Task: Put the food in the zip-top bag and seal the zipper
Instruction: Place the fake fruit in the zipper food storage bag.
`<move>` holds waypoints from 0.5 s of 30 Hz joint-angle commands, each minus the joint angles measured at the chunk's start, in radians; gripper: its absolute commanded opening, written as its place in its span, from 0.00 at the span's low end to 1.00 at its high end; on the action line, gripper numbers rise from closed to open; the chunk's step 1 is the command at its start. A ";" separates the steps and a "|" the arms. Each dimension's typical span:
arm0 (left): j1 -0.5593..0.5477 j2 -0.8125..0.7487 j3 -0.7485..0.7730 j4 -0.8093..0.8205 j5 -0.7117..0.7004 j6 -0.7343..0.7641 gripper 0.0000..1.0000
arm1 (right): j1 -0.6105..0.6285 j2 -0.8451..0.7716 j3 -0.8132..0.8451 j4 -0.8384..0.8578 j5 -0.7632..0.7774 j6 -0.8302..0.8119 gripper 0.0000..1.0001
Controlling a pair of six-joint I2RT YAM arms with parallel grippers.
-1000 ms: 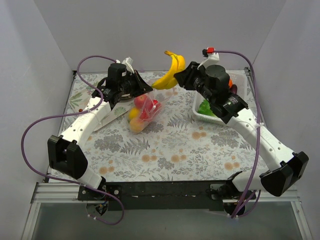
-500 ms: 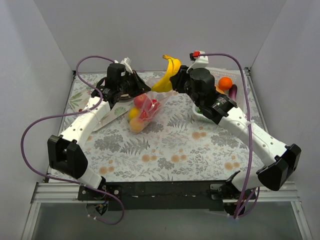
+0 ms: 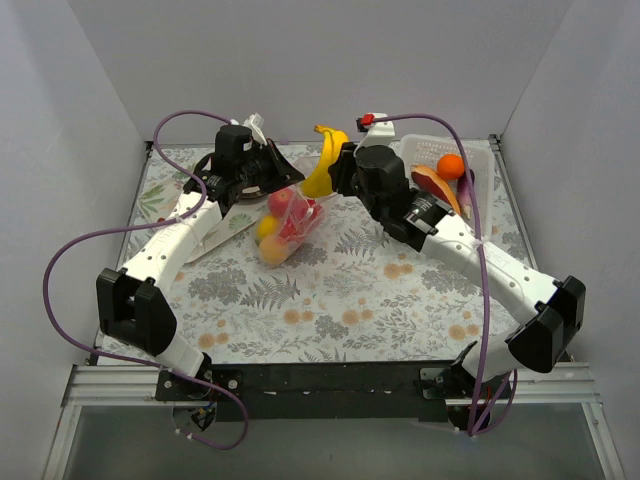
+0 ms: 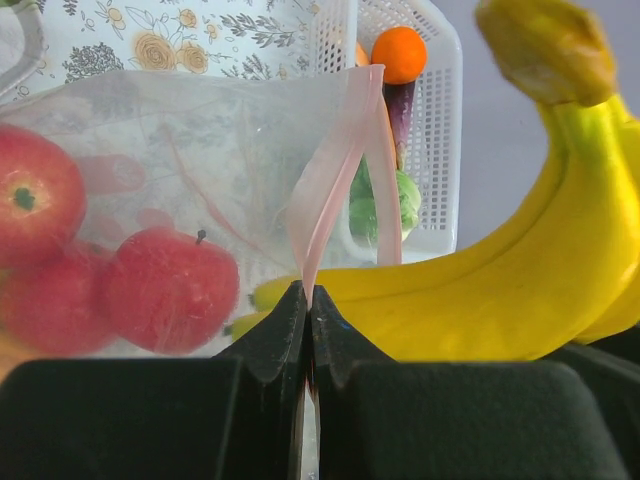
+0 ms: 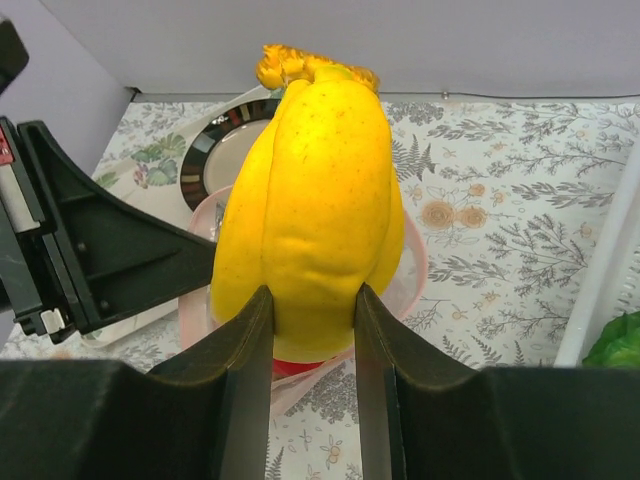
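Observation:
The clear zip-top bag lies at the table's back middle with red fruits and a yellow fruit inside. My left gripper is shut on its pink zipper strip and holds the mouth up. My right gripper is shut on the yellow banana, holding it just above the open bag mouth. The banana also shows in the right wrist view and the left wrist view. An orange, a purple eggplant and a green leafy piece stay in the basket.
The white slotted basket stands at the back right. A dark-rimmed plate lies at the back left under my left arm. Grey walls close in the back and sides. The floral cloth covers the table.
My right gripper has carried the banana left, away from the basket, until it is over the bag mouth. The left gripper and the bag have stayed put.

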 commanded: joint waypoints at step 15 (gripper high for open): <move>-0.007 -0.008 0.047 0.044 0.009 -0.041 0.00 | 0.080 -0.021 -0.266 0.406 0.004 0.002 0.37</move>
